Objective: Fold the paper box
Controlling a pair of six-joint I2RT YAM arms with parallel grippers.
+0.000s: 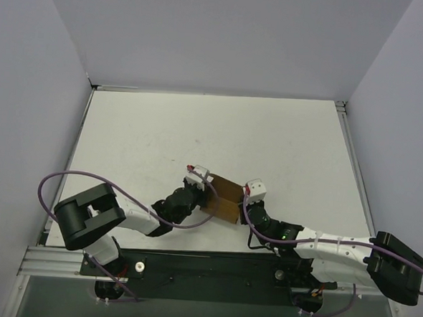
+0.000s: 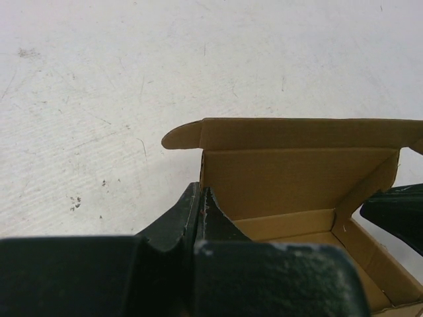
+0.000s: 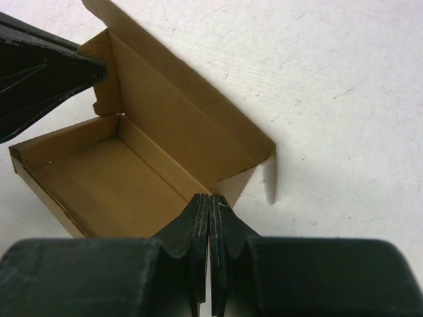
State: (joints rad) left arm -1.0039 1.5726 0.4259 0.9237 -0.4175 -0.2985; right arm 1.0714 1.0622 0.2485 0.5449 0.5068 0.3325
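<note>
On the table (image 1: 199, 129), paper box (image 1: 222, 199) sits open-topped.

paper box (image 2: 291, 175) right end — cut off

**Work surface.** The counter (image 1: 199, 129) is a flat, matte white panel. The left wrist view shows faint grey scuffs, fine scratches and a cluster of dark specks (image 2: 76, 200) on it.

**Enclosure.** Three plain, pale grey-lavender walls surround the counter: the back wall (image 1: 226, 37) at 12 o'clock, the left wall (image 1: 26, 133) at 9 o'clock and the right wall (image 1: 408, 120) at 3 o'clock. A metal strip (image 1: 356, 171) runs along the counter's 3 o'clock edge, at the foot of the right wall.

**Near edge.** A ribbed aluminium rail (image 1: 47, 262) borders the counter at 6 o'clock. Beyond it lies a dull grey-green surface (image 1: 209, 316).

**Lighting.** Illumination is even and diffuse; shadows are soft.
</note>
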